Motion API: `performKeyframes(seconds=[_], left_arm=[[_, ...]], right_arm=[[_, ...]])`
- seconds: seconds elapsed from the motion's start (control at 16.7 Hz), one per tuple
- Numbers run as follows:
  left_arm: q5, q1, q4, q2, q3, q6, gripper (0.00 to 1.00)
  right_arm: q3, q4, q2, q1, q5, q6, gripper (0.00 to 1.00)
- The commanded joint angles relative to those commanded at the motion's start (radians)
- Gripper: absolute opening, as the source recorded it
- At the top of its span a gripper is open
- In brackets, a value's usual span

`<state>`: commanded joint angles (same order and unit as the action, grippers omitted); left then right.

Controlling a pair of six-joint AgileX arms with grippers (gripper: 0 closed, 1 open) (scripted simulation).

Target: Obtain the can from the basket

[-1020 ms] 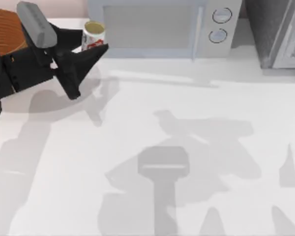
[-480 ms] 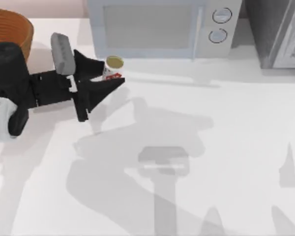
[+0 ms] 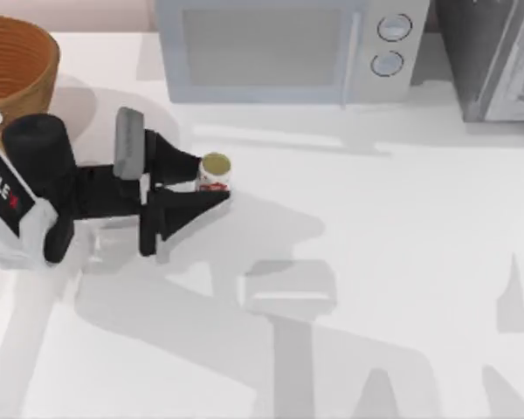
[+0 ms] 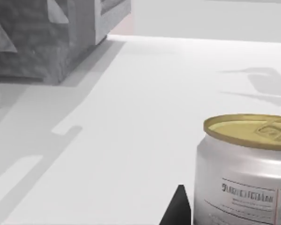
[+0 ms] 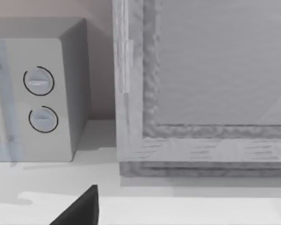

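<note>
Left gripper point(image 3: 211, 182) clamps can point(image 3: 214, 172) upright between fingers, over table point(image 3: 375, 262), out of basket point(image 3: 22, 61) behind arm. Microwave point(image 3: 279, 48) beyond fingertips. Right gripper: can't tell.

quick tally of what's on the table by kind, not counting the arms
small gold-topped can with white and red label: 1
round orange-brown woven basket: 1
grey microwave with two round dials: 1
grey textured cabinet: 1
total: 4

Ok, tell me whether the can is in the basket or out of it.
Out. The can sits upright between the left gripper's fingers, over the white table, well away from the basket.
</note>
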<state>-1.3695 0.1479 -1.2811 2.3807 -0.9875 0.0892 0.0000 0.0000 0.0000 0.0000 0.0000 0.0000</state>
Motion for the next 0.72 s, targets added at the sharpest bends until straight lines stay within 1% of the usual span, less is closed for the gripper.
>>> performKeyframes(seconds=[0.18,0.3,0.72], left_arm=[[-0.069,-0.001,-0.055,0.077,-0.036,-0.002,0.0],[-0.099,-0.002,-0.078,0.104,-0.051,-0.003,0.0],[-0.104,-0.002,-0.081,0.107,-0.053,-0.004,0.0]], right_arm=[[0.0,0.0,0.0,0.0,0.0,0.0,1.0],[0.0,0.0,0.0,0.0,0.0,0.0,1.0],[0.0,0.0,0.0,0.0,0.0,0.0,1.0]])
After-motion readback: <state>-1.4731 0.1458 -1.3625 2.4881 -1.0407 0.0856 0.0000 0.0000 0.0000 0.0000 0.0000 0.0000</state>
